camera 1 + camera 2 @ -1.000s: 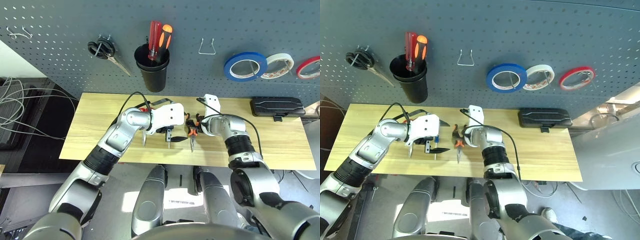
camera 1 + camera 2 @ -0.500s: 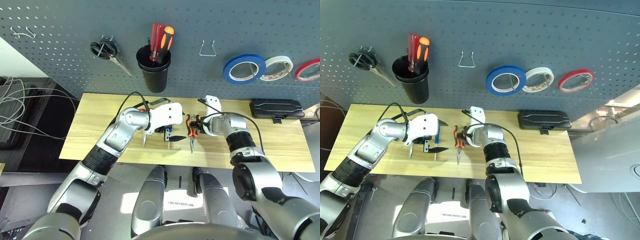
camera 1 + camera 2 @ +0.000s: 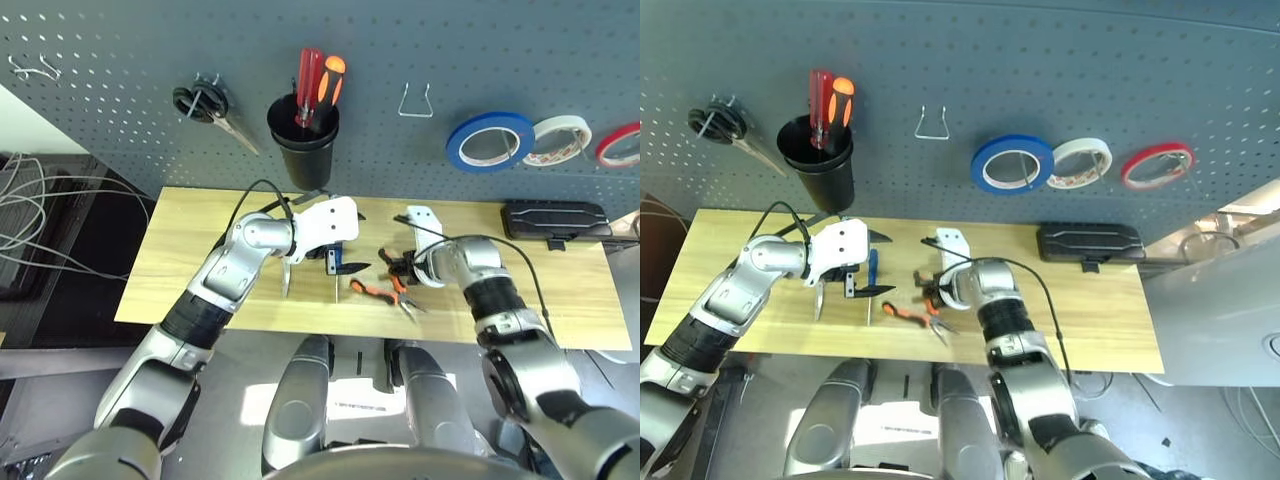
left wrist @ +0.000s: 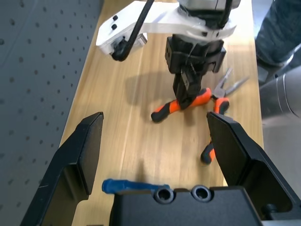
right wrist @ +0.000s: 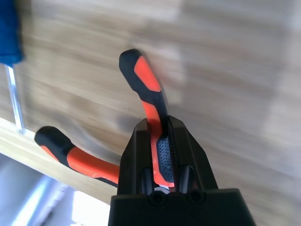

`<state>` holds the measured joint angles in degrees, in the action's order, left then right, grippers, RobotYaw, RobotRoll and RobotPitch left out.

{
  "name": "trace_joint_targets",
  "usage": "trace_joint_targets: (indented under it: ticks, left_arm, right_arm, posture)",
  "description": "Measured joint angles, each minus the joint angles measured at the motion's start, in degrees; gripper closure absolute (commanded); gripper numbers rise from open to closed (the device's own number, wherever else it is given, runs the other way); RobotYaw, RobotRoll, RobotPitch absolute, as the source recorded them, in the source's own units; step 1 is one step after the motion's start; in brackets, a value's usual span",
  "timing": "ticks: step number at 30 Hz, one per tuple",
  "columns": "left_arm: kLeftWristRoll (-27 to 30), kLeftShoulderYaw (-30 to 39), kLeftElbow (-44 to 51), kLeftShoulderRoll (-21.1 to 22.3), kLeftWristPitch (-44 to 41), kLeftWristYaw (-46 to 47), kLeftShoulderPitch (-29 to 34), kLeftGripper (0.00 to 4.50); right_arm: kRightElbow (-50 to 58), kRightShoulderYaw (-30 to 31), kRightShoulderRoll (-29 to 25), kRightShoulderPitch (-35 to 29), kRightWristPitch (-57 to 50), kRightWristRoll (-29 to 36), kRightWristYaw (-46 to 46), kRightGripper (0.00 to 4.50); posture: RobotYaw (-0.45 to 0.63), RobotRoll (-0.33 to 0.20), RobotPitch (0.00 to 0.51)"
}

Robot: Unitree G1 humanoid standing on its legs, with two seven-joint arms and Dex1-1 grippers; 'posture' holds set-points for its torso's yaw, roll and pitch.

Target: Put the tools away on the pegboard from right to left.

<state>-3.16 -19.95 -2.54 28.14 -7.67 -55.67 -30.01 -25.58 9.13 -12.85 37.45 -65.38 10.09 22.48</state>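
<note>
One handle of the needle-nose pliers (image 5: 153, 101) sits pinched in the right gripper (image 4: 188, 89), jaws clamped tight, as its wrist view shows. From the head, they lie on the table (image 3: 200, 250). The left gripper (image 4: 157, 150) hovers wide open, empty, over the blue-handled screwdriver (image 4: 129, 185).

The right gripper (image 5: 160, 157) is clamping one orange-and-black handle of the needle-nose pliers (image 5: 148, 101) over the wooden table (image 5: 225, 70), beside a blue-handled screwdriver (image 5: 9, 33).
</note>
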Motion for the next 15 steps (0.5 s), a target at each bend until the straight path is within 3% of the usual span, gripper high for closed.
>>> trace_joint_targets:
  ticks: [6, 15]
  left_arm:
    - [0.5, 2.7, -0.1, 0.0, 2.3, 3.0, 0.7, 0.00]
    - [1.7, 7.1, 0.1, -1.3, 5.1, 9.2, 3.3, 0.00]
  right_arm:
    - [15.1, 1.4, -6.4, -0.8, 4.0, -0.1, 3.1, 4.23]
    - [27.8, -3.2, -11.4, -10.1, 12.1, 1.3, 6.1, 4.23]
  posture:
    - [0.17, 0.000, 0.295]
    - [0.15, 0.000, 0.293]
